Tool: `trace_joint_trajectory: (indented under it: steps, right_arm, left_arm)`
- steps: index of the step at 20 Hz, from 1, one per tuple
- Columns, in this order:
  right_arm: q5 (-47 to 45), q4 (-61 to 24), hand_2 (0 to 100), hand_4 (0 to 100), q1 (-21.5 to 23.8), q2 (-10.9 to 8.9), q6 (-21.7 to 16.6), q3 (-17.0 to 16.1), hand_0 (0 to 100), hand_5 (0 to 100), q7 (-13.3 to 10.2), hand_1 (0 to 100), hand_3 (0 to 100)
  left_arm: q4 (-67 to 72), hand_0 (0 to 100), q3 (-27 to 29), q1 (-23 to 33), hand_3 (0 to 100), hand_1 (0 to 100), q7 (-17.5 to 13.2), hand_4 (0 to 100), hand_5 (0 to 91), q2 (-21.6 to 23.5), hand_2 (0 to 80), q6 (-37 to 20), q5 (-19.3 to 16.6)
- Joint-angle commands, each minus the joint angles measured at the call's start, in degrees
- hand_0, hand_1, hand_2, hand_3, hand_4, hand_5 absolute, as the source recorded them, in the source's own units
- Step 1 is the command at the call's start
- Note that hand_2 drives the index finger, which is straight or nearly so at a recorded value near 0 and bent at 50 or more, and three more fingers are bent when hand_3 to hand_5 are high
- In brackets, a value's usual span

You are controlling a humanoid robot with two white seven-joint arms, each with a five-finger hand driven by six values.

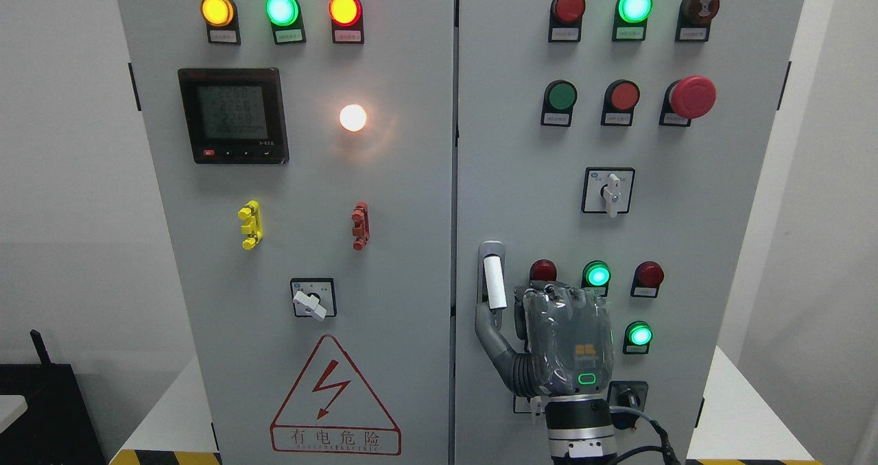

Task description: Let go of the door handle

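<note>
My right hand (568,341) sat nearest the camera, its arm rising from the bottom edge right of the middle, back of the hand toward me; the fingers (549,292) looked curled against the right door (727,197) and gripped nothing; the thumb (488,324) reached left, its tip touching the lower end of the door handle (494,281); that white handle stood upright near the door's left edge, just beside the seam with the left door (302,177); a green lamp (597,273) glowed just above the hand.
</note>
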Motion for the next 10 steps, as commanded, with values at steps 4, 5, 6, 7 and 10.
trace_joint_trajectory:
  steps: [4, 5, 6, 7, 10]
  right_arm:
    - [0.0, -0.1, 100, 100, 0.1, 0.02, 0.1, -0.2, 48, 99, -0.1, 44, 100]
    - [0.0, -0.1, 100, 100, 0.1, 0.02, 0.1, -0.6, 48, 99, -0.1, 44, 100]
    - [0.0, -0.1, 100, 100, 0.1, 0.02, 0.1, -0.6, 48, 99, -0.1, 44, 100]
    - [0.0, -0.2, 100, 100, 0.1, 0.02, 0.1, -0.6, 48, 99, -0.1, 44, 100]
    - [0.0, -0.2, 100, 100, 0.1, 0.02, 0.1, -0.6, 49, 99, -0.2, 44, 100]
  left_arm:
    - [-0.9, 12, -0.7, 0.0, 0, 39, 0.0, 0, 0.0, 0.0, 0.0, 0.0, 0.0]
    - [-0.9, 12, -0.7, 0.0, 0, 39, 0.0, 0, 0.0, 0.0, 0.0, 0.0, 0.0]
    - [-0.9, 12, -0.7, 0.0, 0, 39, 0.0, 0, 0.0, 0.0, 0.0, 0.0, 0.0]
    - [-0.9, 12, -0.7, 0.0, 0, 39, 0.0, 0, 0.0, 0.0, 0.0, 0.0, 0.0]
    - [-0.9, 12, -0.7, 0.0, 0, 39, 0.0, 0, 0.0, 0.0, 0.0, 0.0, 0.0]
